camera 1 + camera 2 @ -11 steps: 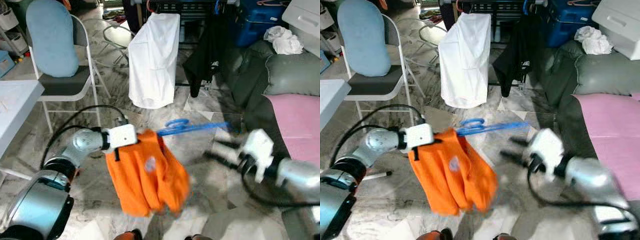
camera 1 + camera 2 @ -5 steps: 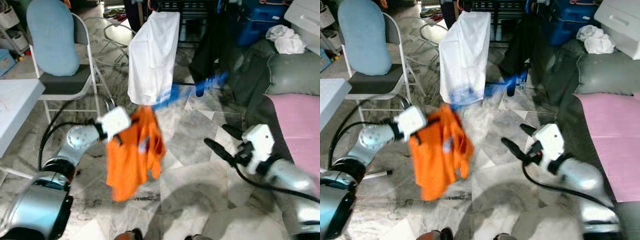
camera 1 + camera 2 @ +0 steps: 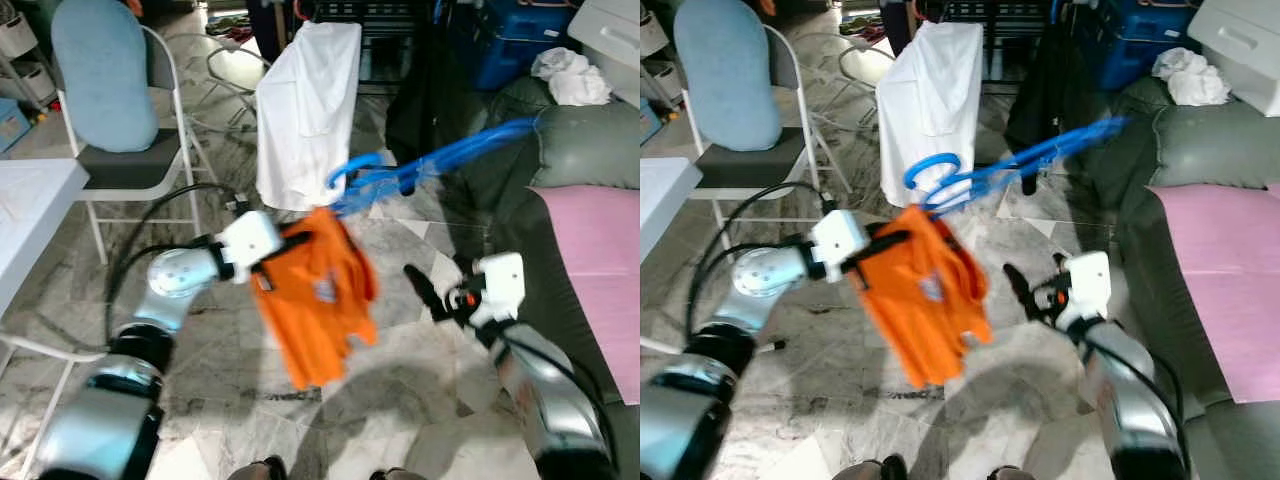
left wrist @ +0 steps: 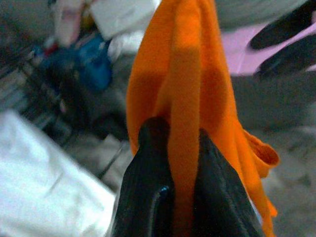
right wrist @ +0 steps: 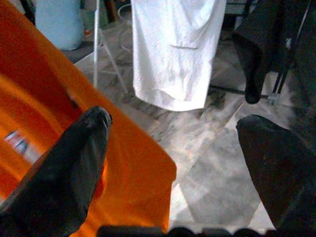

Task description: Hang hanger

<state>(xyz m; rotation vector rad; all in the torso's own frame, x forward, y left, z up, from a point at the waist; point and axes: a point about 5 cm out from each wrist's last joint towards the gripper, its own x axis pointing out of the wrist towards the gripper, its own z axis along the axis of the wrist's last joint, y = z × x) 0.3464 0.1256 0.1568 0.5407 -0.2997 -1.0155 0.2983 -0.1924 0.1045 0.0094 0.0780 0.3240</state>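
An orange shirt [image 3: 318, 295] hangs on a blue hanger [image 3: 440, 158], whose hook [image 3: 348, 177] sticks out above the collar while its arm points up toward the sofa. My left gripper [image 3: 298, 240] is shut on the shirt's upper edge and holds it in the air over the floor. In the left wrist view, the fingers [image 4: 153, 192] pinch a fold of orange cloth [image 4: 185, 98]. My right gripper [image 3: 428, 292] is open, just right of the shirt and apart from it. Its fingers [image 5: 64, 168] stand wide apart in the right wrist view, with orange cloth [image 5: 34, 113] beside one of them.
A white shirt [image 3: 305, 110] and a black garment [image 3: 420, 90] hang from a dark rack at the back. A folding chair [image 3: 115, 110] and a white table edge [image 3: 30, 215] stand on the left. A grey sofa [image 3: 585, 150] with a pink cover [image 3: 600, 270] lies to the right.
My left arm has swung the shirt right and upward, and the hanger's arm now points up toward the sofa. My right gripper has drawn in closer to the shirt.
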